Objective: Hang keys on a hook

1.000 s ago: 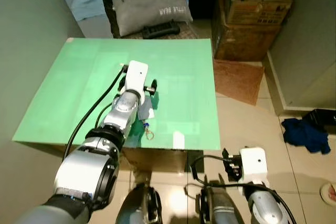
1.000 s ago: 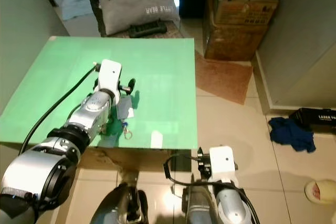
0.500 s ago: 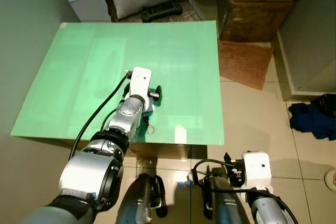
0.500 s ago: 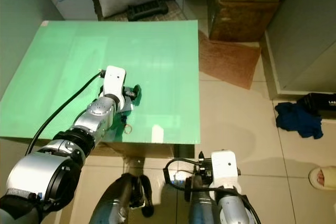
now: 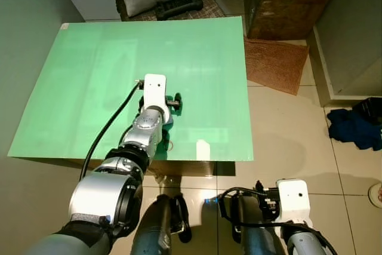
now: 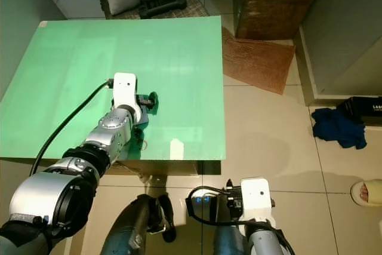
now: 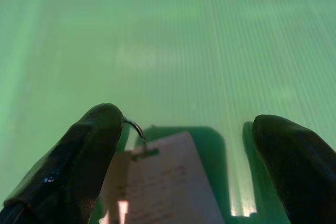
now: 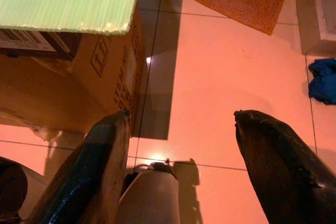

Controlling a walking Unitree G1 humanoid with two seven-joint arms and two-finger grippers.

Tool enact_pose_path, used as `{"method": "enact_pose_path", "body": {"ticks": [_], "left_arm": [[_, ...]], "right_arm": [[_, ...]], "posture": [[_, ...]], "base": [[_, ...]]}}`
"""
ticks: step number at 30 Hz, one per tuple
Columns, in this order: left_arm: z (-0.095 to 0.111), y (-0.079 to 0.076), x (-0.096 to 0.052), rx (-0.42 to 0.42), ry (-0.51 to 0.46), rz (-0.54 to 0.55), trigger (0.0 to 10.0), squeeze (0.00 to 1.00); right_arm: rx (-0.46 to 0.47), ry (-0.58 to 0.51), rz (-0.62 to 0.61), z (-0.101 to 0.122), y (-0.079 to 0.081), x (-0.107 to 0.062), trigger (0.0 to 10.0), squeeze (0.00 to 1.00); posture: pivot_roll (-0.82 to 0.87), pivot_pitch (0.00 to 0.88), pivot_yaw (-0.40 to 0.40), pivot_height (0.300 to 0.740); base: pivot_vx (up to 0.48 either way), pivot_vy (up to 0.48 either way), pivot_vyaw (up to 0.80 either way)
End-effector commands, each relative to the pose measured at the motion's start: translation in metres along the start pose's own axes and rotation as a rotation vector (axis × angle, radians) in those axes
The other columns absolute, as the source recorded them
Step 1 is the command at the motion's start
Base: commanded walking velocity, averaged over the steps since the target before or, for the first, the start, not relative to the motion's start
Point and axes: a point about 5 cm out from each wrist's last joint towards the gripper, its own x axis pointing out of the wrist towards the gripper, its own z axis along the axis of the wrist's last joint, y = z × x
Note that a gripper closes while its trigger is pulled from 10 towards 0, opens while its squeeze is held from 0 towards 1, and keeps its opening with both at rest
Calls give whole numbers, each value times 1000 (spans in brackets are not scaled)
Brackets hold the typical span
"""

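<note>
Left gripper point(image 7: 181, 145) low over green table top point(image 5: 89, 76), fingers spread wide either side of the keys' pale tag point(image 7: 163, 182), lower centre of wrist frame; nothing gripped yet. Best to settle lower and close across the tag's narrow width. Tag's long axis runs along the fingers, ring end point(image 7: 137, 129) pointing away, touching one finger. Right gripper point(image 8: 178, 145) idle, open, above floor.

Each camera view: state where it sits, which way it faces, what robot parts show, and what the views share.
Left and right eye views: head, looking down at the green board; both silver arms show.
Left wrist view: along the open left gripper, low over the board, white key tag between its fingers.
Right wrist view: along the idle, open right gripper, facing floor tiles, cardboard box and the robot's leg.
Shared: board, orange mat, blue cloth.
</note>
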Motion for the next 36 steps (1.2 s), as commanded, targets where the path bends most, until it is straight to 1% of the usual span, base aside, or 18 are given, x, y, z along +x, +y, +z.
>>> {"method": "enact_pose_path", "body": {"ticks": [1, 2, 3, 4, 5, 6, 7, 8, 9, 10, 18, 19, 24, 25, 27, 31, 34, 36], "left_arm": [[-12, 3, -2, -9, 59, 22, 10000, 0], [-13, 3, -2, 11, 64, 30, 9137, 0], [-13, 3, -2, 11, 64, 30, 9137, 0], [-13, 4, -2, 22, 66, 38, 8392, 0], [-14, 4, -2, 28, 67, 42, 8392, 0], [-13, 5, -2, 27, 67, 53, 4549, 0], [-13, 6, -2, 25, 67, 60, 4549, 0], [-13, 7, -2, 27, 68, 67, 4275, 0], [-12, 9, -2, 20, 63, 84, 2471, 0], [-11, 10, -2, 15, 60, 90, 0, 0], [-7, 12, -1, 12, 41, 100, 0, 0], [-10, 13, -1, -12, 60, 97, 0, 0], [-16, 12, -2, -39, 96, 90, 0, 0], [-20, 12, -3, -54, 119, 89, 0, 0], [-22, 12, -3, -65, 133, 89, 0, 0], [-27, 10, -4, -61, 169, 77, 0, 0], [-29, 9, -5, -56, 178, 71, 0, 0], [-29, 6, -5, -33, 175, 52, 0, 0]], "right_arm": [[3, 25, 5, -3, 2, -6, 10000, 0], [2, 28, 5, -3, 1, -6, 10000, 0], [2, 28, 5, -3, 1, -6, 10000, 0], [2, 30, 5, -4, 1, -7, 10000, 0], [2, 31, 5, -4, 1, -7, 10000, 0], [2, 33, 5, -5, 0, -7, 10000, 0], [1, 34, 4, -5, 0, -7, 10000, 0], [1, 35, 4, -5, 0, -7, 10000, 0], [1, 36, 4, -5, 1, -8, 10000, 0], [1, 37, 4, -5, 1, -8, 10000, 0], [1, 43, 4, -6, 0, -9, 10000, 0], [0, 46, 5, -6, 0, -9, 10000, 0], [0, 50, 6, -7, -1, -8, 10000, 0], [0, 55, 6, -8, -1, -9, 10000, 0], [0, 58, 6, -9, -2, -10, 10000, 0], [3, 63, 3, -9, -2, -10, 10000, 0], [4, 65, 3, -9, -2, -9, 10000, 0], [5, 68, 5, -10, -2, -9, 10000, 0]], "posture": [[-225, 382, 118, 685], [-225, 382, 118, 685], [-225, 382, 118, 685], [-225, 382, 118, 685], [-225, 382, 118, 685], [-225, 382, 118, 685], [-230, 382, 117, 685], [-230, 382, 117, 685], [-231, 384, 118, 685], [-231, 384, 118, 685], [-231, 384, 117, 685], [-231, 384, 117, 685], [-236, 384, 114, 685], [-239, 383, 113, 685], [-239, 383, 113, 685], [-240, 382, 115, 685], [-240, 383, 116, 685], [-239, 382, 115, 685]], "base": [[0, 0, 0], [0, 0, 0], [0, 0, 0], [0, 0, 0], [0, 0, 0], [0, 0, 0], [0, 0, 0], [0, 0, 0], [0, 0, 0], [0, 0, 0], [0, 0, 0], [0, 0, 0], [0, 0, 0], [0, 0, 0], [0, 0, 0], [0, 0, 0], [0, 0, 0], [0, 0, 0]]}}
